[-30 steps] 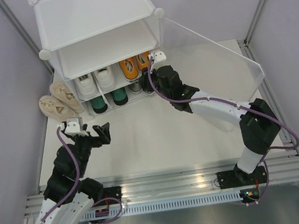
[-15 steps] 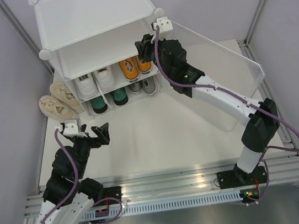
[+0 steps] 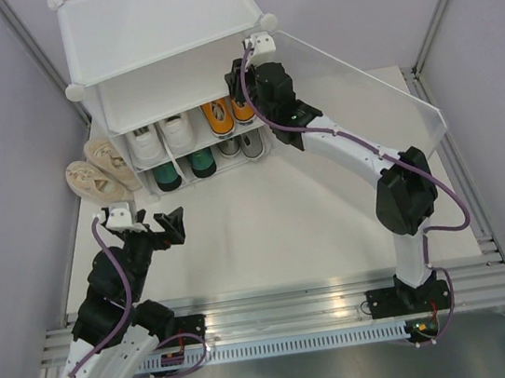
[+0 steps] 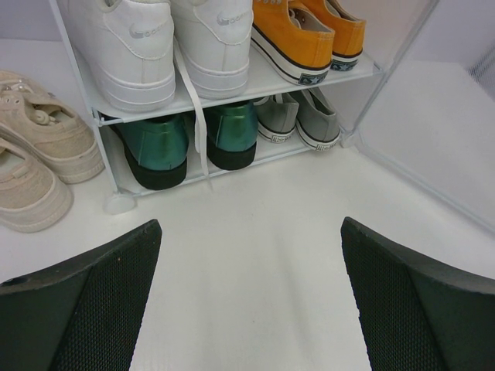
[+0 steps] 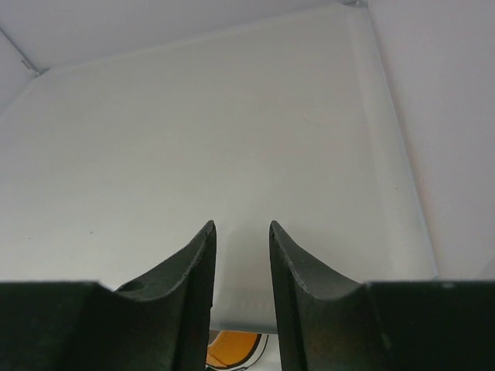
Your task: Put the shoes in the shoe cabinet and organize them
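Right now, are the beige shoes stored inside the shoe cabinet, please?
No, the beige shoes lie on the table beside the shoe cabinet, outside its shelves.

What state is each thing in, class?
Cabinet door, open.
White shoes, middle shelf.
Orange shoes, middle shelf.
Green shoes, bottom shelf.
Grey shoes, bottom shelf.
Beige shoes, outside on table.
Left hand, open, empty.
Right hand, slightly open, empty.

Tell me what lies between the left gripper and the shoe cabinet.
Only bare white table lies between the left gripper and the shoe cabinet; the left wrist view shows it.
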`<action>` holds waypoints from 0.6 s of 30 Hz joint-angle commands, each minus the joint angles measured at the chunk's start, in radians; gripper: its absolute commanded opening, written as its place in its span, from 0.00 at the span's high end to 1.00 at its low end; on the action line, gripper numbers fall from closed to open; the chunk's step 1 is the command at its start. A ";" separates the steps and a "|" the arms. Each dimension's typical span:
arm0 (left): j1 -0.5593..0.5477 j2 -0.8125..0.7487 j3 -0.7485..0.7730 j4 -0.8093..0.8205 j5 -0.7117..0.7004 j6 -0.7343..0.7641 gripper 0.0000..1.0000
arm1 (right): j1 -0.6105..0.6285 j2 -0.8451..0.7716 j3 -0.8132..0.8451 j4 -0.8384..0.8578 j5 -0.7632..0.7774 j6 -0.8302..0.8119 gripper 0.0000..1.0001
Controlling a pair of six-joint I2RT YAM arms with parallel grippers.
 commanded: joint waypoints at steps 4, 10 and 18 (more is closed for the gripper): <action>-0.005 0.005 -0.001 0.035 -0.031 0.031 0.00 | 0.003 -0.017 -0.015 -0.078 -0.039 0.024 0.56; -0.003 -0.006 -0.001 0.035 -0.086 0.026 0.00 | 0.003 -0.110 -0.058 -0.087 -0.072 -0.001 0.42; 0.003 0.019 0.002 0.030 -0.216 0.011 0.00 | 0.003 -0.340 -0.265 -0.006 -0.179 -0.028 0.33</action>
